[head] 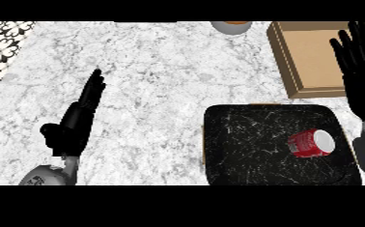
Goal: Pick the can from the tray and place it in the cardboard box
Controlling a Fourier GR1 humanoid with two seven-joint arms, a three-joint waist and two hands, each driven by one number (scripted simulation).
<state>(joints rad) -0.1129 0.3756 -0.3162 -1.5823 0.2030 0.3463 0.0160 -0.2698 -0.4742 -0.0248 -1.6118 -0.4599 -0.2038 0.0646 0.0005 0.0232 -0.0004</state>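
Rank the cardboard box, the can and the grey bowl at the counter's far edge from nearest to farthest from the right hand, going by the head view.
1. Cardboard box: the right hand hangs at its right edge.
2. Can: upright in the black tray, below the hand in the view.
3. Grey bowl: at the far edge, left of the box.

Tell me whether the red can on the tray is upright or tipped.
Upright: the red can stands on the black tray, its white end facing up.
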